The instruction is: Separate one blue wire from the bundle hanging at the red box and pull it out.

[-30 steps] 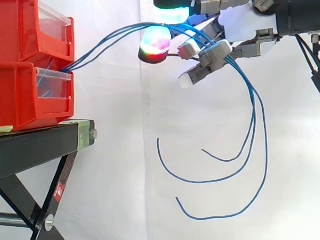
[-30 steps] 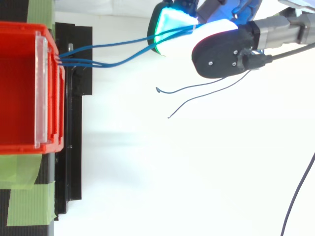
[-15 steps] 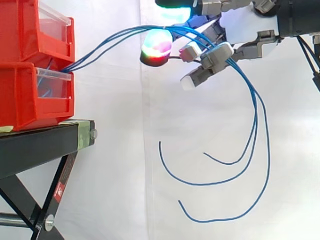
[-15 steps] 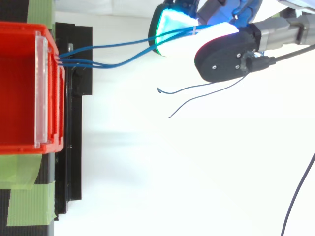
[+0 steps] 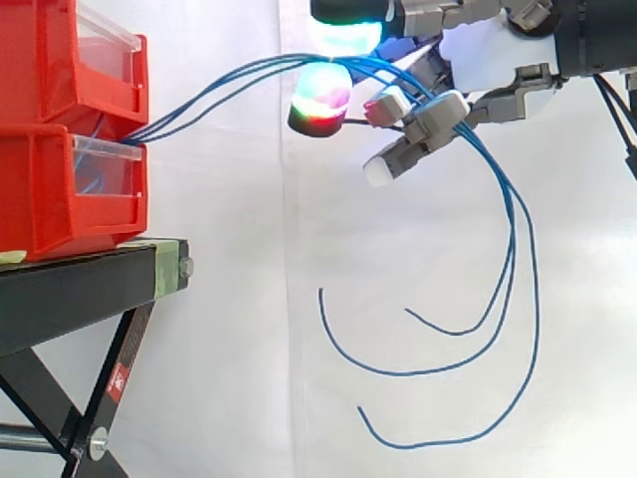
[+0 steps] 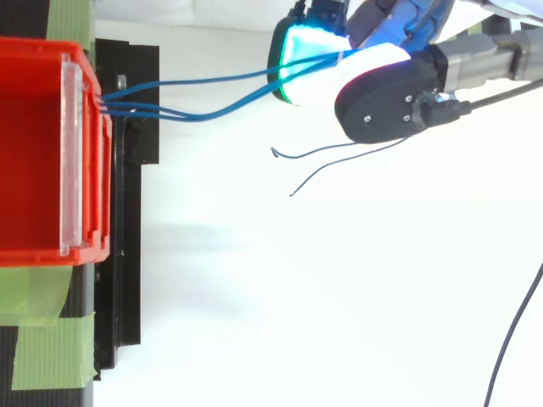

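Note:
Several blue wires (image 5: 199,97) leave the lower red bin (image 5: 50,199) on the left and rise to the right into my hand (image 5: 438,112) at the top. My hand (image 6: 386,89) is shut on the bundle, with the wires running between its glowing fingertips (image 5: 320,95) and its grey fingers. Beyond the hand the wires hang down on the right and curl back left in loose ends (image 5: 398,372). From above, the wires (image 6: 195,81) spread slightly between the bin's front and the hand. I cannot tell whether any single wire stands apart from the others within the grasp.
A second red bin (image 5: 40,60) is stacked on the lower one. Both rest on a black stand (image 5: 80,289) with slanted legs (image 5: 109,388). Green tape (image 6: 51,348) marks the stand's near corner. A white curtain lies behind.
My hand has stayed nearly in place, still holding the bundle. The hanging loose ends have drifted a little right and down.

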